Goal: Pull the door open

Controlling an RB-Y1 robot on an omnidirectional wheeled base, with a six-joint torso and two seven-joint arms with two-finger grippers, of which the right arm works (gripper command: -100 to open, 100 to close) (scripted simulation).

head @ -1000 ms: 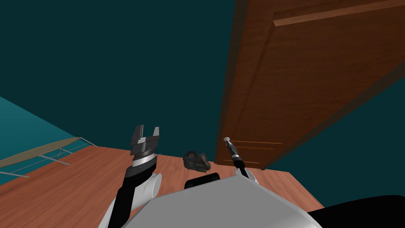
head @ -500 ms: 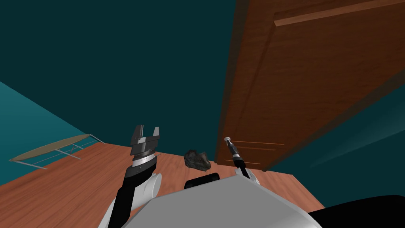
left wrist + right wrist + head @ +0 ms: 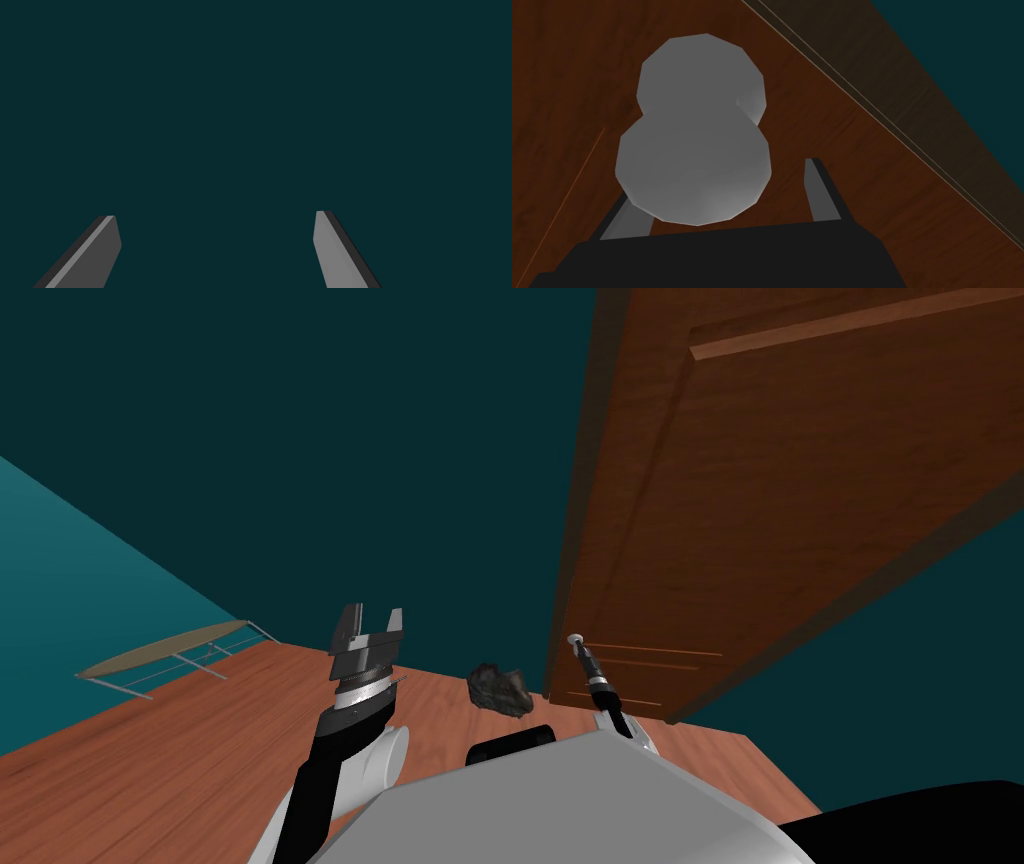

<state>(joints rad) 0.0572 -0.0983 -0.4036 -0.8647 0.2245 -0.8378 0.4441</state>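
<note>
At the door [image 3: 760, 508]: right gripper [image 3: 722, 180] with fingers spread, the grey knob [image 3: 694, 165] sitting between them at 12 o'clock of the gripper body. One finger [image 3: 819, 190] stands clear of the knob, door wood showing in the gap. The other is half hidden behind the knob, so I cannot tell whether it touches. No pinch yet, I judge.

Head view: the brown door fills 1 to 3 o'clock. The knob is low on it, near the edge beside the teal wall [image 3: 300, 438], roughly 12 o'clock from me. The left gripper [image 3: 374, 614] hangs at 11 o'clock with fingers spread, holding nothing, well apart from the door — the right arm is plainly nearer.

The knob's stem seems to run out from the door face toward the gripper, so the fingers straddle its round. Likely next move: close on the knob, then draw back toward 6 o'clock. The knob sits off-centre — it may shift as the fingers close.

A dark lump [image 3: 500, 690] lies on the wood floor [image 3: 200, 768] between the arms, near the door's foot.
</note>
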